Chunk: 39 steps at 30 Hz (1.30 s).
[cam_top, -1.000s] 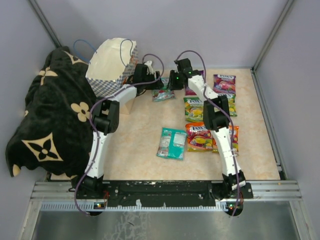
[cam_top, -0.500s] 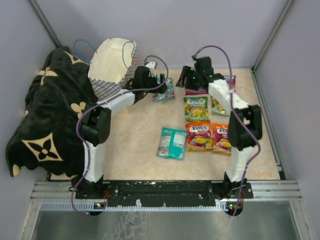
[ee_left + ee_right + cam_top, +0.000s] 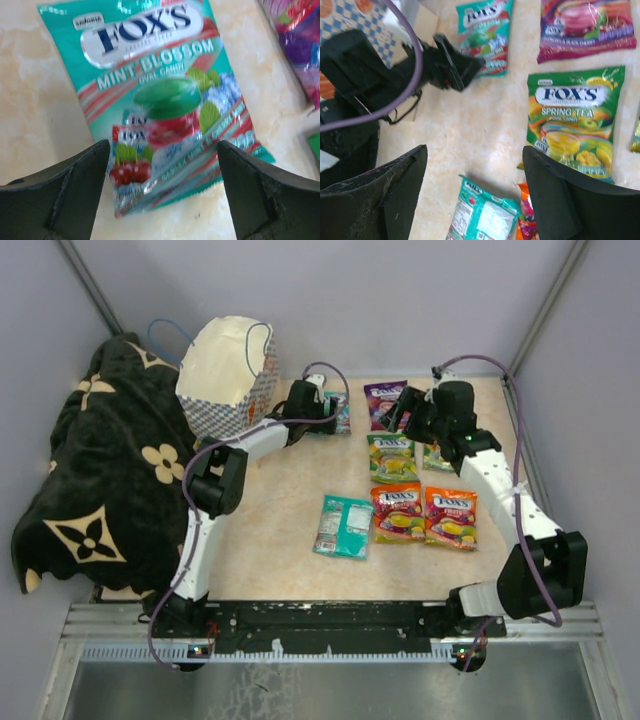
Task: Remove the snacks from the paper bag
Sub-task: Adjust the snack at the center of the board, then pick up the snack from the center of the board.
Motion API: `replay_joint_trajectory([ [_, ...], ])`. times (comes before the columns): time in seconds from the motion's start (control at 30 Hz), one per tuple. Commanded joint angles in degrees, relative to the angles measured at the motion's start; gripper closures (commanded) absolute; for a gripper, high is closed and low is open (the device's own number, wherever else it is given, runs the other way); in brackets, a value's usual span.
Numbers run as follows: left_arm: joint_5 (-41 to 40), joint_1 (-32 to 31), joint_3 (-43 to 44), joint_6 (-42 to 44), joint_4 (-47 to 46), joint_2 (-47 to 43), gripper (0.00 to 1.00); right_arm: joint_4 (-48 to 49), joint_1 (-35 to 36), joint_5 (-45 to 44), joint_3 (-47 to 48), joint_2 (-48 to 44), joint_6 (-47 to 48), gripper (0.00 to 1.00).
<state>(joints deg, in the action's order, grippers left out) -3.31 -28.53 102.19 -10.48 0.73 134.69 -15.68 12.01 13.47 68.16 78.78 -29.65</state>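
The paper bag (image 3: 228, 375) stands at the back left, its checkered side (image 3: 345, 15) also showing in the right wrist view. My left gripper (image 3: 328, 412) (image 3: 162, 190) hangs open just over the near end of a teal mint packet (image 3: 160, 100) (image 3: 343, 415) that lies flat on the table, touching neither finger. My right gripper (image 3: 412, 418) (image 3: 475, 195) is open and empty above the table. Below it lie a purple packet (image 3: 385, 400) (image 3: 587, 27), a green packet (image 3: 392, 457) (image 3: 572, 125), a face-down teal packet (image 3: 344, 526) (image 3: 482, 215) and two orange packets (image 3: 398, 512) (image 3: 450, 517).
A black patterned blanket (image 3: 100, 470) is heaped along the left side, against the bag. Another green packet (image 3: 435, 455) is partly hidden under the right arm. Grey walls close in the table (image 3: 290, 510) on three sides.
Both grippers have opened. The left one moved only a little and opened wider over the teal mint packet. The right arm swung right, and the purple packet now lies uncovered.
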Motion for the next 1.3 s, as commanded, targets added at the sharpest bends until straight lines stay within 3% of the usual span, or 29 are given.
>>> replay_joint_trajectory([
  [0.0, -1.5, 0.1, 8.8, 2.0, 6.0, 5.5, 0.07, 0.3, 0.3, 0.5, -3.5, -3.4, 0.4, 0.22],
  [0.47, -5.0, 0.2, 18.2, 0.1, 10.1, 11.3, 0.06, -1.5, 0.3, 0.8, -11.5, -6.6, 3.4, 0.15],
  [0.6, -4.1, 0.0, 15.4, -0.7, 7.7, 7.4, 0.01, -0.2, 0.3, 2.3, -14.7, -9.2, 5.1, 0.01],
  [0.73, -1.8, -0.1, 9.1, 1.7, 4.4, -2.2, 0.01, 0.1, 0.3, 1.8, -18.0, -12.7, 7.9, 0.01],
  [0.9, 1.9, -0.2, -4.5, 2.5, 1.9, -18.7, 0.01, 1.6, 0.3, 3.3, -22.4, -17.0, 8.8, 0.01],
  [1.13, 5.0, -1.8, -43.8, -5.3, -8.6, -43.8, 0.01, 7.5, 0.5, 9.2, -28.1, -17.8, 5.6, 0.01],
  [1.27, 9.2, -3.7, -56.6, -9.1, -8.8, -51.2, 0.01, 7.6, 3.5, 7.1, -29.0, -16.2, 6.1, 0.06],
])
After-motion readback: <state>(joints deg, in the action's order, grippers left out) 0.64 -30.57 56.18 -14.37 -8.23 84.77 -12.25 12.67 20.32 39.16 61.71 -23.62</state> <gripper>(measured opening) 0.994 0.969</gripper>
